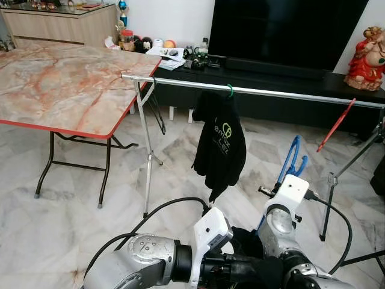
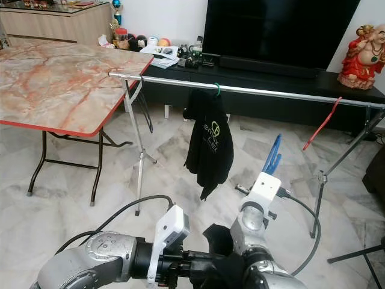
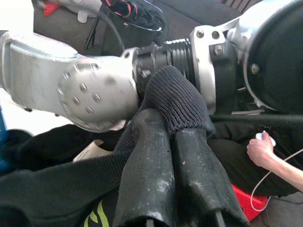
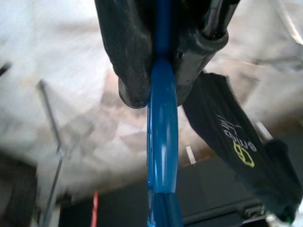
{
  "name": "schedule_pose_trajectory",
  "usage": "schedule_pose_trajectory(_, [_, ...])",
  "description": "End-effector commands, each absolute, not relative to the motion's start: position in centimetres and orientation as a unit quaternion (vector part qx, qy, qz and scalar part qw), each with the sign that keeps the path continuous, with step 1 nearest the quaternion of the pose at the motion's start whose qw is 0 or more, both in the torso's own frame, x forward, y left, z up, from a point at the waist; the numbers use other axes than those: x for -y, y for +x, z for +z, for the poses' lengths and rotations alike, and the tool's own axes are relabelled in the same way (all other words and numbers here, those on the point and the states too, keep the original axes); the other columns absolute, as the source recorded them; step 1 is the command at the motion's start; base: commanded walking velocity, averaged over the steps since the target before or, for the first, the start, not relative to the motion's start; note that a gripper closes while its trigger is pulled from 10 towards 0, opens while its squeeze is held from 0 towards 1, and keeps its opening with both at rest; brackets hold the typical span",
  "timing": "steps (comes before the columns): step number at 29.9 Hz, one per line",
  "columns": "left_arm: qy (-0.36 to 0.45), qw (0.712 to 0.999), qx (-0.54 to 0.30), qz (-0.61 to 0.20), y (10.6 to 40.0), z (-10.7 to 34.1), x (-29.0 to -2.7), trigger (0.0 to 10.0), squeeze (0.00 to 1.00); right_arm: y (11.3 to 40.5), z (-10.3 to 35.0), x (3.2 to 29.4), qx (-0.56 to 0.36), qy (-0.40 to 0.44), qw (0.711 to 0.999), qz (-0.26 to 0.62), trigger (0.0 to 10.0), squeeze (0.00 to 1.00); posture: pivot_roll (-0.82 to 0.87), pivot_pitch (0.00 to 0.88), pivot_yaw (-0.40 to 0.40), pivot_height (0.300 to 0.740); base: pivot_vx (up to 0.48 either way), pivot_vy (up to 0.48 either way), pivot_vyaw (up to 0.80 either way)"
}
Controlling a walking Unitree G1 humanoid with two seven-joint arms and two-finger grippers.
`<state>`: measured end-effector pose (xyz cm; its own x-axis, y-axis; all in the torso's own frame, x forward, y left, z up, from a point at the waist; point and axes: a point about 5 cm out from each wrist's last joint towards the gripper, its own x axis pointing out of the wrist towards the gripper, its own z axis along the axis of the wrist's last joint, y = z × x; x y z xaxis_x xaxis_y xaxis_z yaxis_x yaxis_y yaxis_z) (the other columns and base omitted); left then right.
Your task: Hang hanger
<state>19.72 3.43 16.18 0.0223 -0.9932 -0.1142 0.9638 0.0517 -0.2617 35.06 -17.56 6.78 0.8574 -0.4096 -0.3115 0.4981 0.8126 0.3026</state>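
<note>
Right gripper (image 4: 156, 90) clenched on a blue plastic hanger (image 1: 293, 158), held up just below the long silver metal rail (image 1: 283, 91) (black shirt (image 1: 220, 144) already hanging there). Left gripper (image 3: 175, 142) pinching black knit cloth (image 3: 177, 101).

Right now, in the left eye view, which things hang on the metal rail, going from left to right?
black wire hanger → black shirt on a green hanger → red hanger

You see a blue hanger (image 1: 293, 158), a red hanger (image 1: 335, 125), a black shirt (image 1: 220, 144) with yellow-green print, and a red-edged marbled table (image 1: 66, 84).
</note>
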Motion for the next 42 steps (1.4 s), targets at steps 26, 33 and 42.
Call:
schedule_pose_trajectory(26, [0.008, 0.898, -0.157, -0.411, 26.5, 12.9, -11.6, 9.1, 0.0, 37.0, 9.9, 18.3, -0.056, 0.125, 0.984, -0.118, 10.0, 0.0, 0.21, 0.017, -0.084, 0.74, 0.0, 0.0, 0.0])
schedule_pose_trajectory(33, [0.028, 0.948, -0.26, -0.183, 27.2, 6.6, -18.9, 10.0, 0.0, 31.9, 2.9, 21.5, -0.184, 0.128, 0.958, -0.181, 10.0, 0.0, 0.2, 0.02, -0.083, 0.74, 0.0, 0.0, 0.0])
schedule_pose_trajectory(42, [0.013, 0.941, -0.339, 0.019, 24.2, -1.5, -23.1, 10.0, 0.0, 25.2, -3.8, 20.6, -0.333, 0.039, 0.939, -0.079, 10.0, 0.0, 0.18, 0.005, -0.076, 0.74, 0.0, 0.0, 0.0])
